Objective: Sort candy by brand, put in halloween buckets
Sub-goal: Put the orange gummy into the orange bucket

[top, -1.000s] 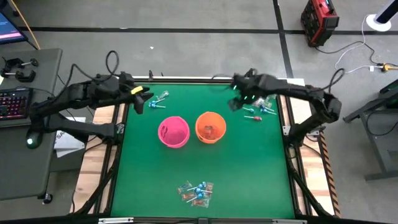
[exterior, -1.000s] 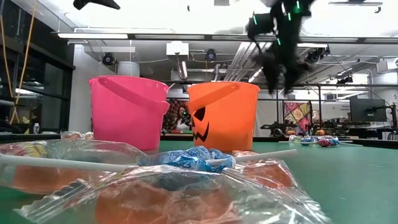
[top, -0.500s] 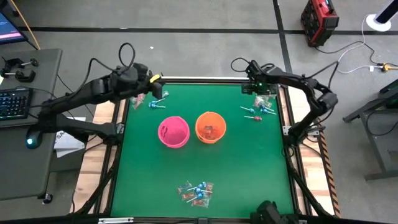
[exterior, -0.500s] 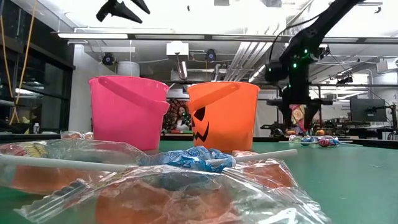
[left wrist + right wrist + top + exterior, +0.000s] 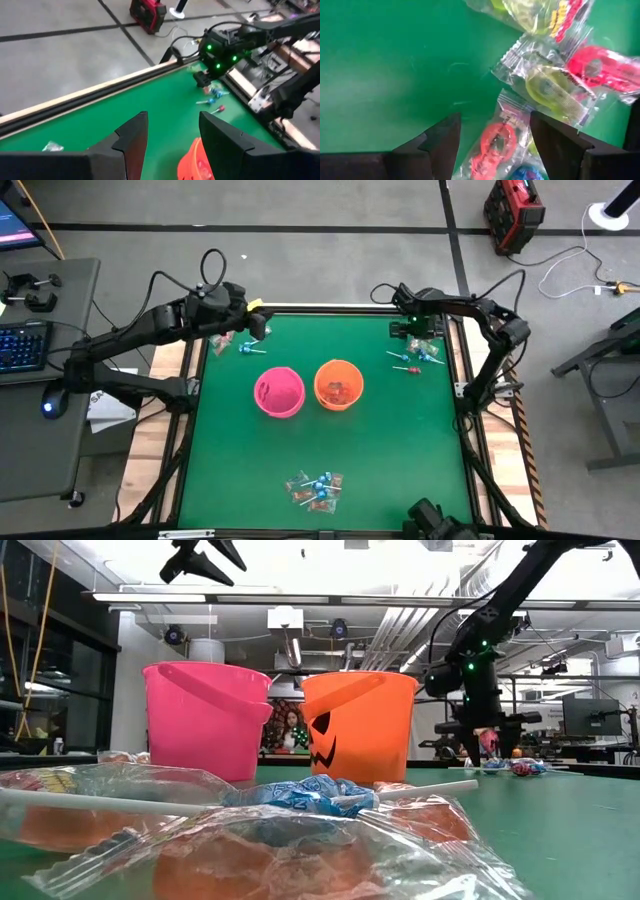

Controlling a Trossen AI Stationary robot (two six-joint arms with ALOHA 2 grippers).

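Green table, ring candy close-up

I see grey floor crossed by dark lines, a red box beyond the table's far right corner, a desk with keyboard left, ceiling strip lights.
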